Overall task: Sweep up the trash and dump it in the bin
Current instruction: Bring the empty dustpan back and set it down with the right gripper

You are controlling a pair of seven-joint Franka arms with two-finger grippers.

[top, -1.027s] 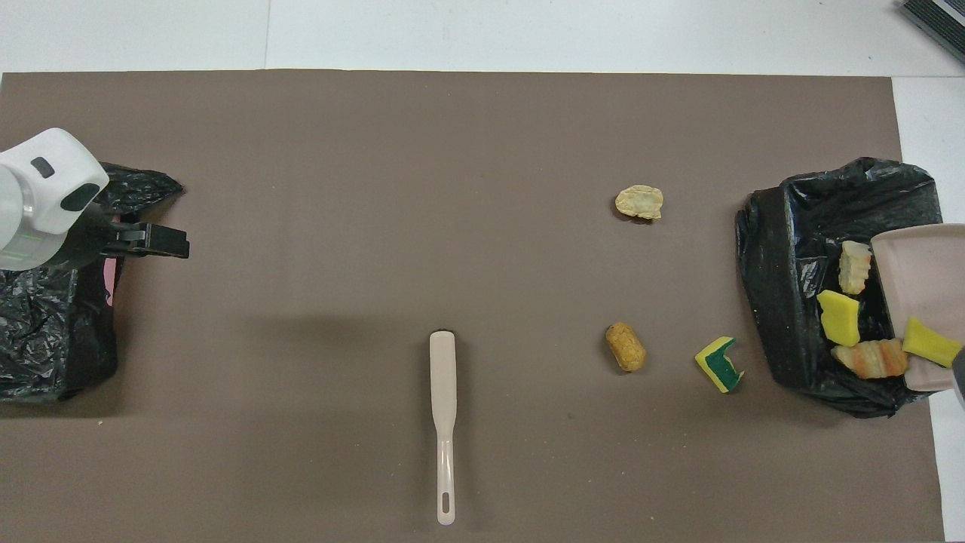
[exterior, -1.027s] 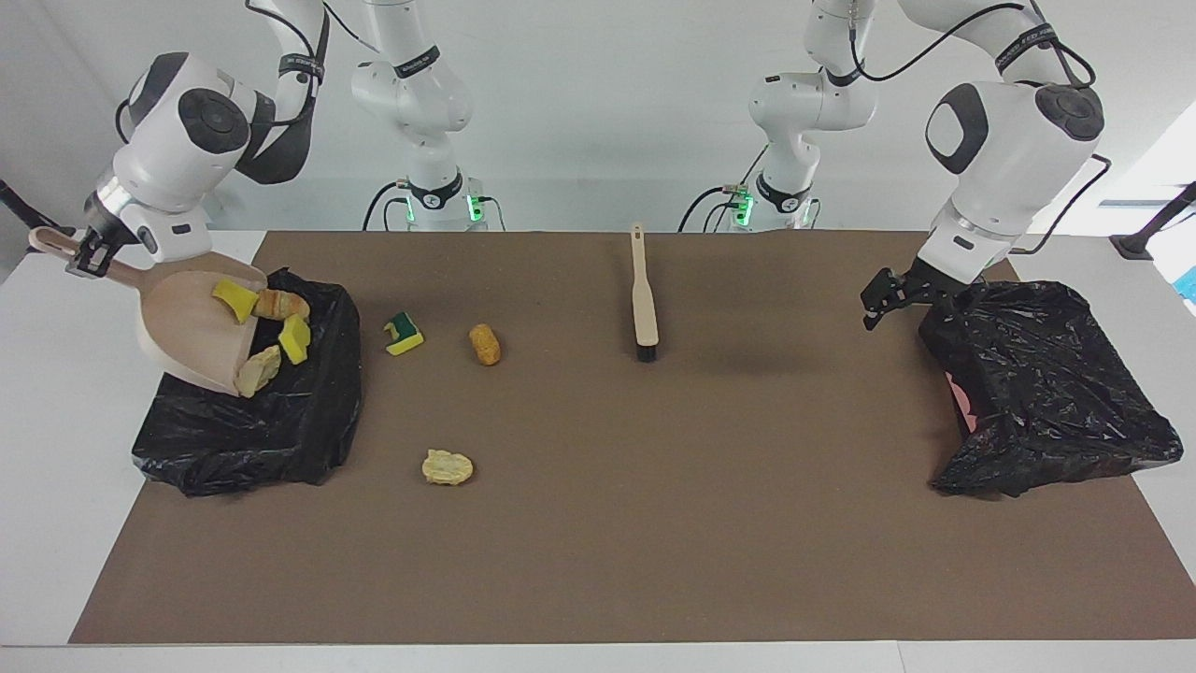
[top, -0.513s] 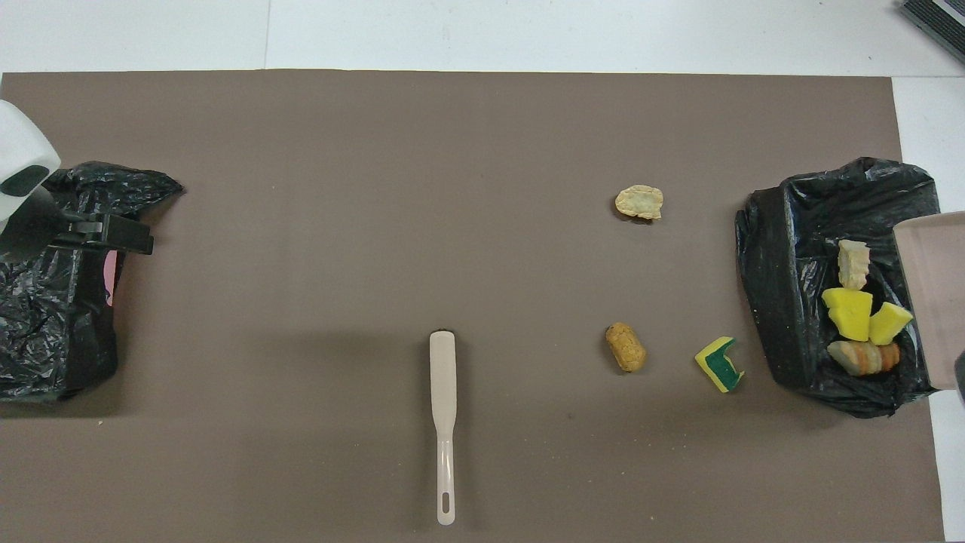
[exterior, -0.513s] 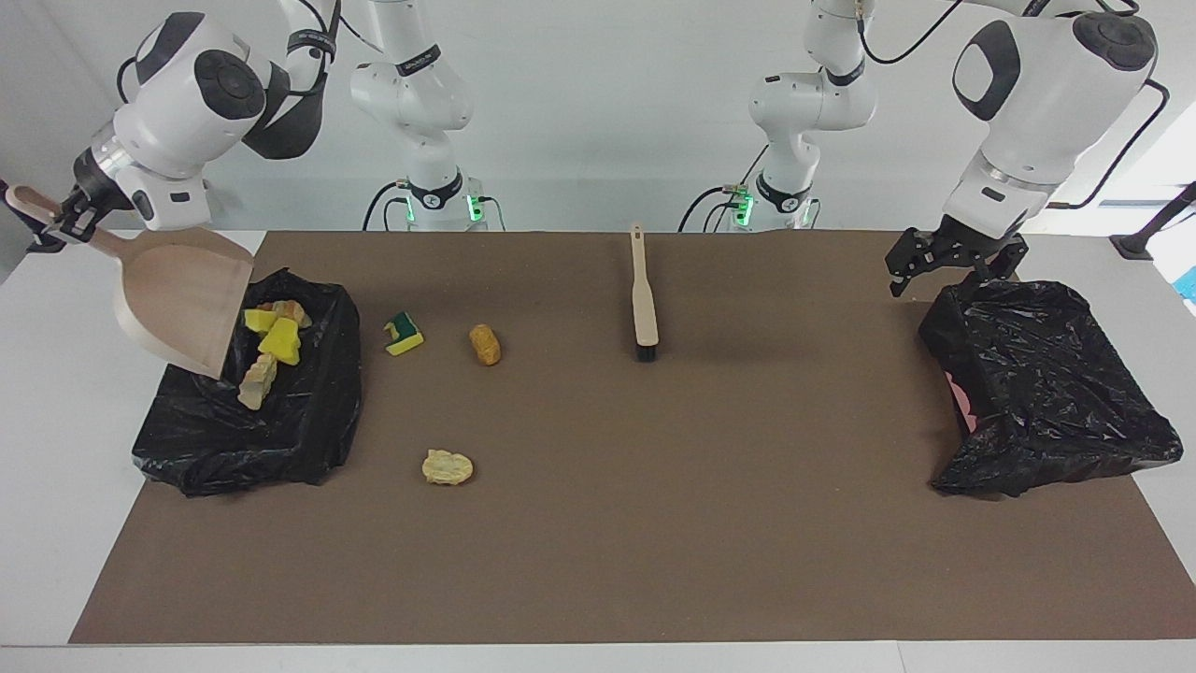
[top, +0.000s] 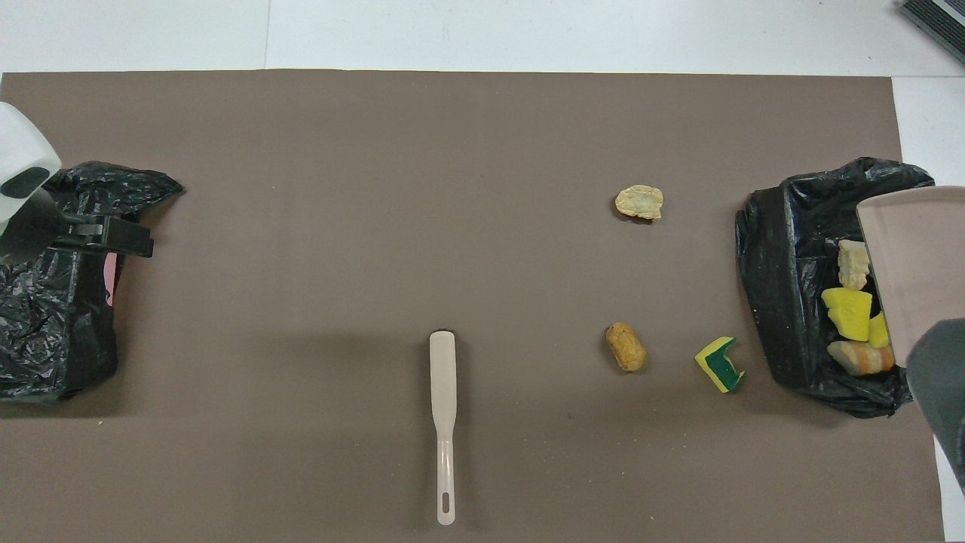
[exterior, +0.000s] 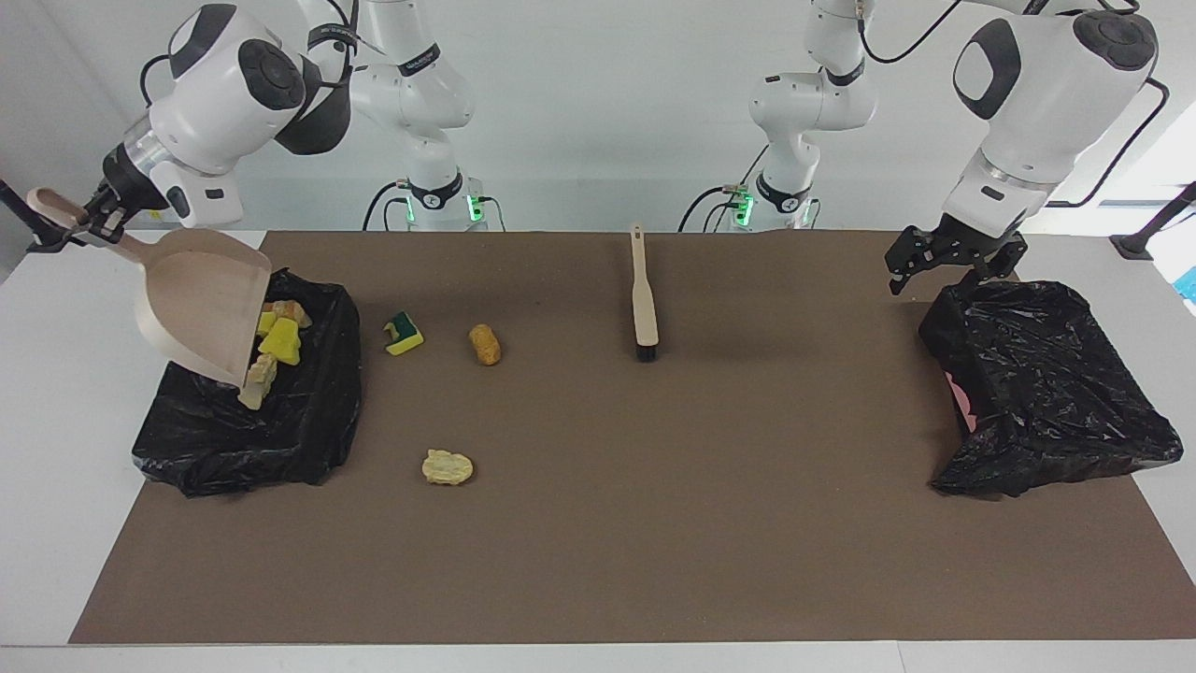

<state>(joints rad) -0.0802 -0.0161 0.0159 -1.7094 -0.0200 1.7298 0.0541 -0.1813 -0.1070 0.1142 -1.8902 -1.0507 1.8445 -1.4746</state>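
My right gripper [exterior: 89, 224] is shut on the handle of the beige dustpan [exterior: 201, 313], which hangs steeply tilted over the black-lined bin [exterior: 308, 421] at the right arm's end. The pan [top: 912, 264] looks empty. Several trash pieces lie in the bin, among them a yellow sponge [exterior: 280, 341]. On the mat beside the bin lie three pieces: a green-faced sponge [exterior: 404, 335], a golden-brown lump [exterior: 484, 344] and a pale lump [exterior: 448, 466]. My left gripper [exterior: 953, 262] waits open above the edge of the second bin.
A beige brush [exterior: 643, 299] lies on the brown mat near the middle, handle toward the robots. A second black-lined bin [exterior: 1046, 393] sits at the left arm's end. White table borders the mat.
The dustpan tipped steeper and the pieces slid off it into the bin. It then shifted slightly toward the table's middle. The left gripper rose from the second bin's edge and stopped.
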